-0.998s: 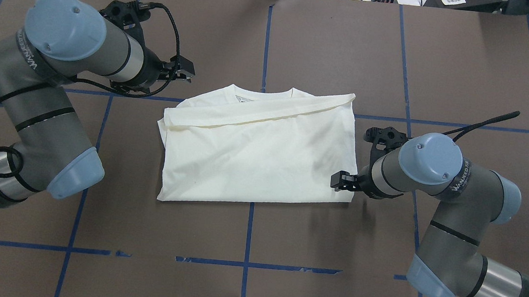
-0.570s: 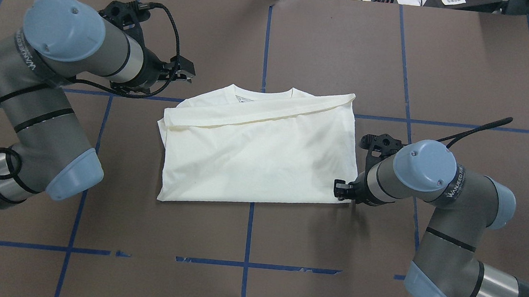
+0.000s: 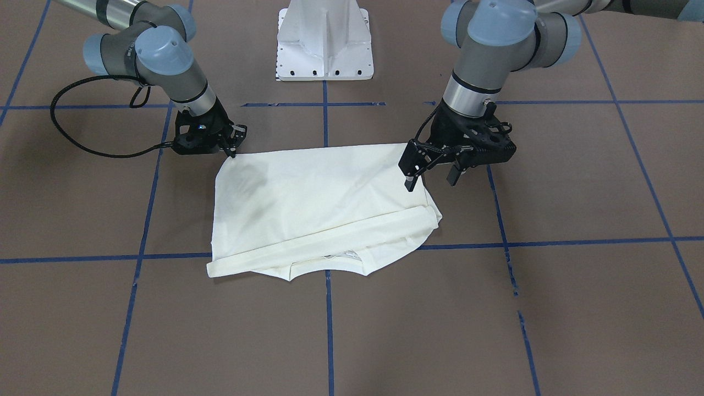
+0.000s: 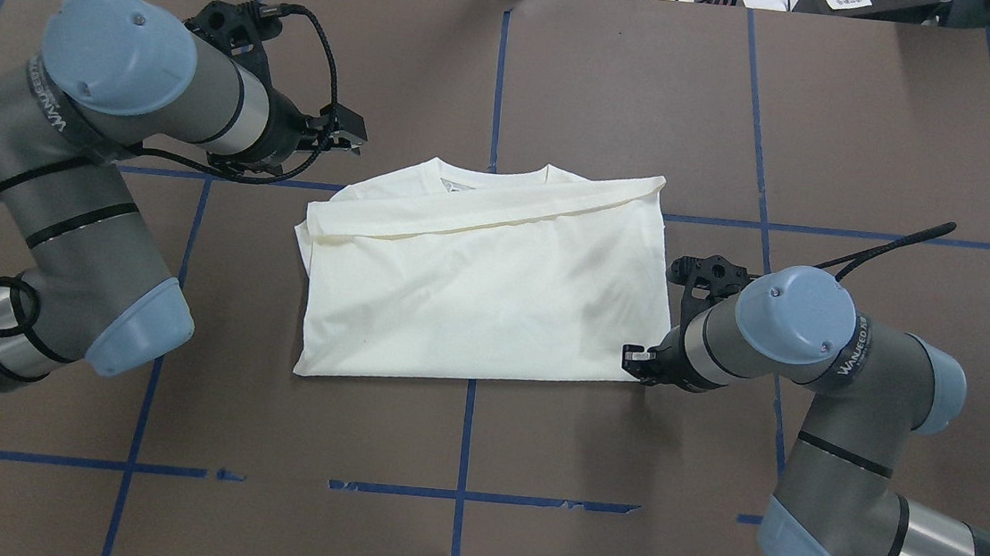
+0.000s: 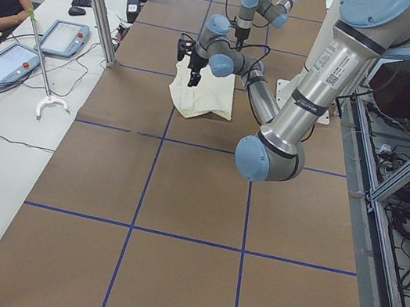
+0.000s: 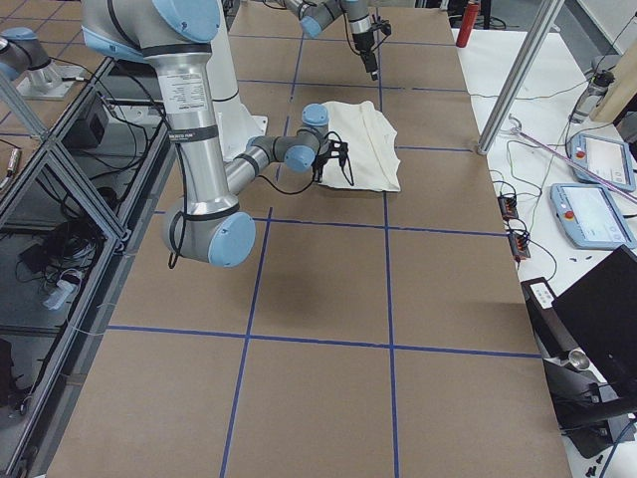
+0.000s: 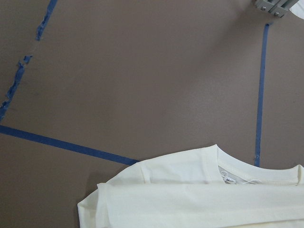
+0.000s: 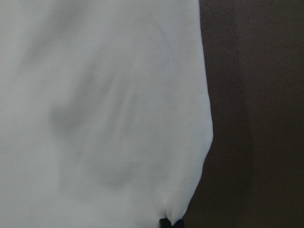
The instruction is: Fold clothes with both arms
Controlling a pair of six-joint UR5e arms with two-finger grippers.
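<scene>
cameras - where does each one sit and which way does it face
Front: across the table, facing back at the base; left arm, right arm.
Overhead: behind the base, looking down; both arms.
Left side: table's left end; left arm nearest.
Right side: table's right end; right arm nearest.
Left wrist: down on the collar; no arm.
Right wrist: close on shirt edge; a fingertip.
Shared: front and overhead show the right hand at a shirt corner.

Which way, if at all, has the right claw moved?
Yes. The right claw slid toward the robot, away from the far blue tape line, to the shirt's near corner.
</scene>
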